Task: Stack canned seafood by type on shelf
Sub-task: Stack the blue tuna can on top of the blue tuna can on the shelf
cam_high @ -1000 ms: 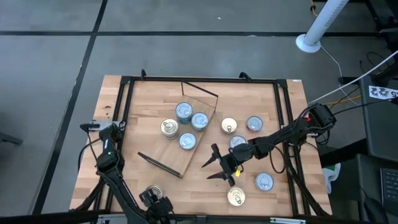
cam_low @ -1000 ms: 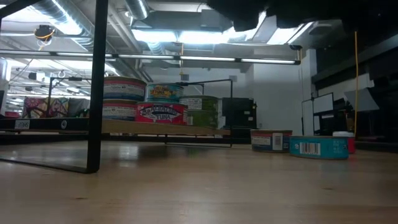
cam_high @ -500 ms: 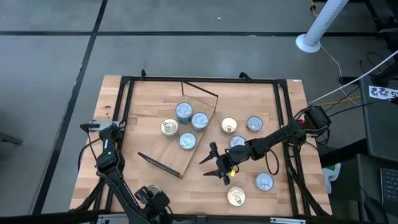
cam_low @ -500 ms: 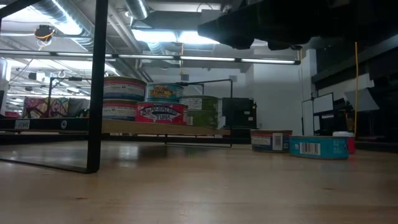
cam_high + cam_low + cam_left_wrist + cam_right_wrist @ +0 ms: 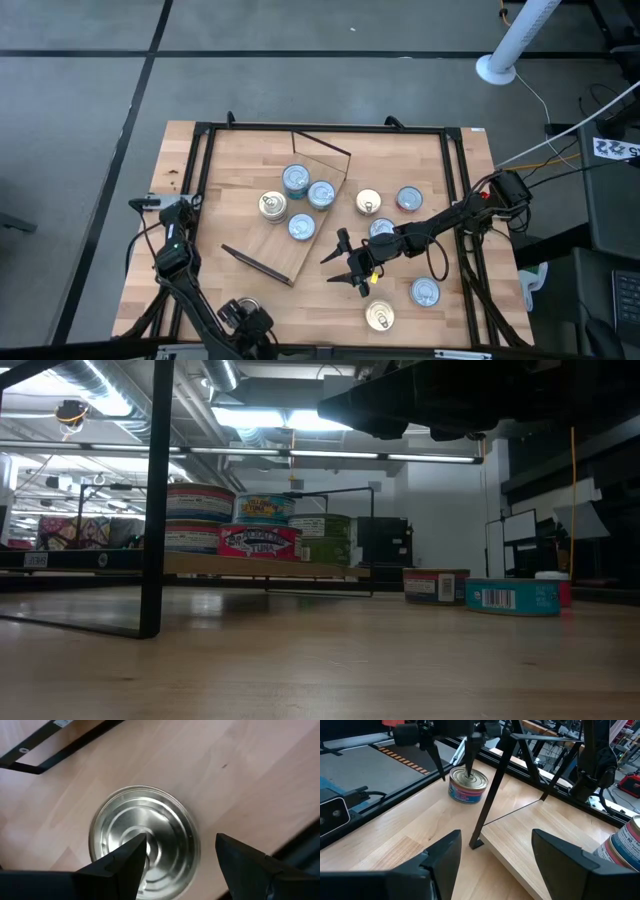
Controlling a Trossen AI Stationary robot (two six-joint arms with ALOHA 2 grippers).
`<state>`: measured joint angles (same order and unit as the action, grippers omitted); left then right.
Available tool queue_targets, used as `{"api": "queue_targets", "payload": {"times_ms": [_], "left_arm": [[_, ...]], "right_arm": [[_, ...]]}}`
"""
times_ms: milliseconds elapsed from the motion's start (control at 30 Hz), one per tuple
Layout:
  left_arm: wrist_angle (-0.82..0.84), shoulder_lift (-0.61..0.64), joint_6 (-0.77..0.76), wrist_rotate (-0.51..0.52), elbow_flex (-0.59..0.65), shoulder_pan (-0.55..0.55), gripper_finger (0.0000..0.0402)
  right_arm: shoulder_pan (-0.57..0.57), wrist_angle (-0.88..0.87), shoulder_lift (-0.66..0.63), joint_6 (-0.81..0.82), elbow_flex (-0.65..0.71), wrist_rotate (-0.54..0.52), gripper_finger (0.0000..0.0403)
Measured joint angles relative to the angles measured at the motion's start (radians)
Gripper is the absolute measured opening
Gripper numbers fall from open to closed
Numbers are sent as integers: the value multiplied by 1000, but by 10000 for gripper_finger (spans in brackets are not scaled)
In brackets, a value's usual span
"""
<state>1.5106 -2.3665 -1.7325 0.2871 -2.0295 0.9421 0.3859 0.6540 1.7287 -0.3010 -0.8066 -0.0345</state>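
The shelf (image 5: 262, 240) lies slanted at mid-table, and several tins of canned seafood (image 5: 295, 180) stand on it. In the low view two of them are stacked (image 5: 200, 502) beside a red-labelled one (image 5: 260, 543). One silver-topped tin (image 5: 145, 840) stands near the table's front left. My left gripper (image 5: 181, 840) hangs open above it, pointing steeply down, with one finger over the lid's middle and the other outside the rim. My right gripper (image 5: 335, 268) is open and hovers right of the shelf's near corner, holding nothing. My left gripper has one fingertip (image 5: 469, 767) right at the lid (image 5: 468, 778) of the front-left tin, coming from above. I cannot tell whether it touches. The tin stands upright on the table.
Loose tins stand right of the shelf: a gold one (image 5: 368, 203), a red-sided one (image 5: 408, 199) and a silver one (image 5: 382, 228). Two more (image 5: 425, 292) (image 5: 379, 316) are near the front edge. A dark frame (image 5: 205, 160) rims the table.
My left gripper has sunk a little toward the front-left tin and rolled slightly. My right arm dipped a little over the table, then held still. Both grippers stay open, and no tin has moved.
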Motion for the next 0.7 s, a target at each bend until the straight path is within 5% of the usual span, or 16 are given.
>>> {"api": "queue_targets", "payload": {"times_ms": [233,700], "left_arm": [[-8,0,4,-19,36,0,223],[-48,5,92,-20,35,0,89]], "right_arm": [[0,-1,0,0,0,0,241],[0,-1,0,0,0,0,241]]}}
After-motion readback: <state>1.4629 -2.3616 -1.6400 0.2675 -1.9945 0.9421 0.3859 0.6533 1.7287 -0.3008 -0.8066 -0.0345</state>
